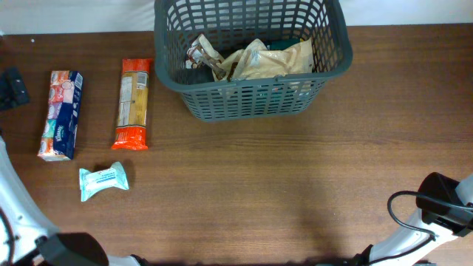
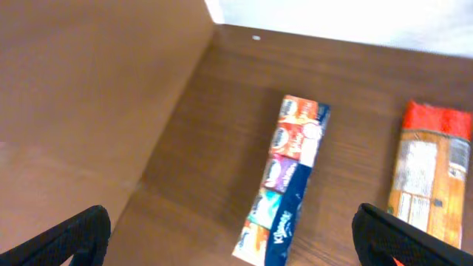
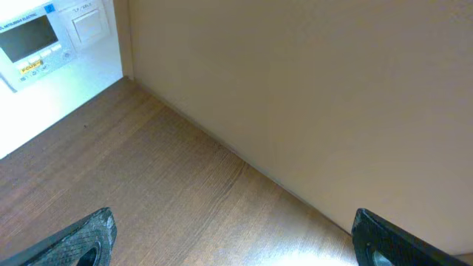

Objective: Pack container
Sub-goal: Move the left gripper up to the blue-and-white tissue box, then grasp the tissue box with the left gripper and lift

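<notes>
The dark grey slotted basket (image 1: 251,96) stands at the back centre and holds several packets, among them beige pouches (image 1: 270,60). On the table to its left lie an orange packet (image 1: 134,103), a blue Kleenex tissue pack (image 1: 60,114) and a small teal packet (image 1: 103,182). My left gripper (image 2: 233,235) is open and empty, above the near end of the tissue pack (image 2: 284,181), with the orange packet (image 2: 429,177) to its right. My right gripper (image 3: 233,240) is open and empty over bare table. Its arm (image 1: 443,205) is at the front right.
Part of my black left gripper shows at the table's left edge. The left arm (image 1: 15,199) is at the front left corner. The table's left edge (image 2: 174,118) runs close beside the tissue pack. The right wrist view shows the table edge (image 3: 244,159) and a white device (image 3: 44,37).
</notes>
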### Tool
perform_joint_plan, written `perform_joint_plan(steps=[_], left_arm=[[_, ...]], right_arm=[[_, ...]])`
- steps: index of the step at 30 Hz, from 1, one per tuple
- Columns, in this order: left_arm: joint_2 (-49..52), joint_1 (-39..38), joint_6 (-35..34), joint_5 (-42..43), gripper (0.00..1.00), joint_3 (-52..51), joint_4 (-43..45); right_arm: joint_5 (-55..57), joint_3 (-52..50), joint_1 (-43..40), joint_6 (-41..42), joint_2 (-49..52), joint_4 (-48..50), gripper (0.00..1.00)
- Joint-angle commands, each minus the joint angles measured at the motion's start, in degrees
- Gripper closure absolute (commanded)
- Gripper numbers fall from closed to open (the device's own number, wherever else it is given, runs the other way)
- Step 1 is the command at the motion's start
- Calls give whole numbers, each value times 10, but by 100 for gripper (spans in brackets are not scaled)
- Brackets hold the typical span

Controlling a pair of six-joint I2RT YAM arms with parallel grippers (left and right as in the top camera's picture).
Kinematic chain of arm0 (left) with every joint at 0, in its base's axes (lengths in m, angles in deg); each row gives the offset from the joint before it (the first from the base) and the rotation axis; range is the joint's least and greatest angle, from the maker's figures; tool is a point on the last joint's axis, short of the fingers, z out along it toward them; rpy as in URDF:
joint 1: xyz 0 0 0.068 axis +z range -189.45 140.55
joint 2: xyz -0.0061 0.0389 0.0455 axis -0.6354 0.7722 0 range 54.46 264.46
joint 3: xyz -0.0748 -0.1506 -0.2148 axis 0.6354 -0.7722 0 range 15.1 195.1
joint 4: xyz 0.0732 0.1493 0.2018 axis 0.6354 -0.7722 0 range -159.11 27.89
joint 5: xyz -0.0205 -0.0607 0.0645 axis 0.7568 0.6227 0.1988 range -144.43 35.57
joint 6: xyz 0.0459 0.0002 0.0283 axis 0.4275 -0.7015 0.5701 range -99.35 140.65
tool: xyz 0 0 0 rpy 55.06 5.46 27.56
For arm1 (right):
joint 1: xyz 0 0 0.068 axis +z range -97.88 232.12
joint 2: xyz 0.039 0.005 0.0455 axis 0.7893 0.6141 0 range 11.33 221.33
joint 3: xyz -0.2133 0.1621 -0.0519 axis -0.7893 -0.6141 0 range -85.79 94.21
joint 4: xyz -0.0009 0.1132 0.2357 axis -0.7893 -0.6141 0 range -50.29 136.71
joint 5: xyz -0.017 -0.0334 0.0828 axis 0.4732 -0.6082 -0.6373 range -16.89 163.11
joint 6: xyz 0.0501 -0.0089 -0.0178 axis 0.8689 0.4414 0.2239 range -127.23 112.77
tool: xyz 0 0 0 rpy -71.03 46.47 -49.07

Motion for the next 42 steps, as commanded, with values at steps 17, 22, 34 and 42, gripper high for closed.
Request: perform_joint_plan(steps=[17,22,34,42], left_arm=[[198,-39,12,-26,1,116,-76],[232,-39,16,-20,1,119,-76],[296,-41,44,13,1,119,-78],[334,-41,76,38,1,117,-100]], right_arm=[[4,-2,-2,7,-3,0,1],[4,-3,-2,7,-3,0,1],[4,-2,-2,7,-3,0,1],[4,-2,-2,7,-3,0,1]])
